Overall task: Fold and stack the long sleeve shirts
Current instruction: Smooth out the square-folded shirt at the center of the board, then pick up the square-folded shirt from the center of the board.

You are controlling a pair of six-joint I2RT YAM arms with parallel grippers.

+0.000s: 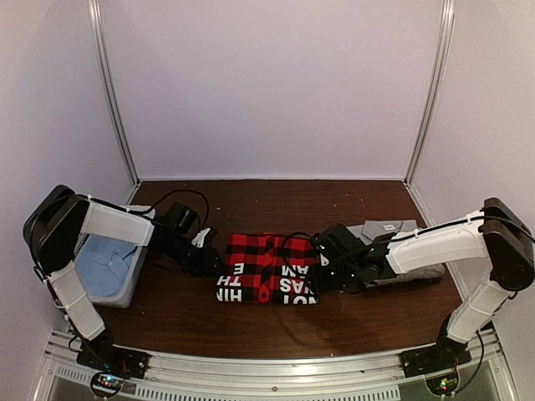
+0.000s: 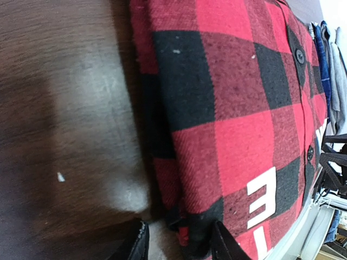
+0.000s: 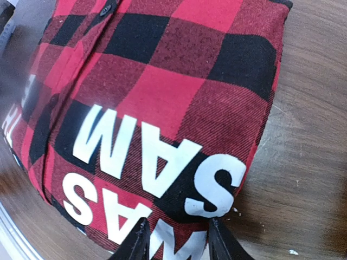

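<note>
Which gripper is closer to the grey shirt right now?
Right. The right gripper sits at the flannel's right edge, just beside the grey shirt. The left gripper is at the flannel's left edge, with the whole flannel between it and the grey shirt.

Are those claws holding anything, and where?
The right gripper pinches the red flannel shirt at its lettered edge; the left gripper straddles the opposite edge, grip unclear.

White "SAM" on red-and-black flannel shirt
</note>
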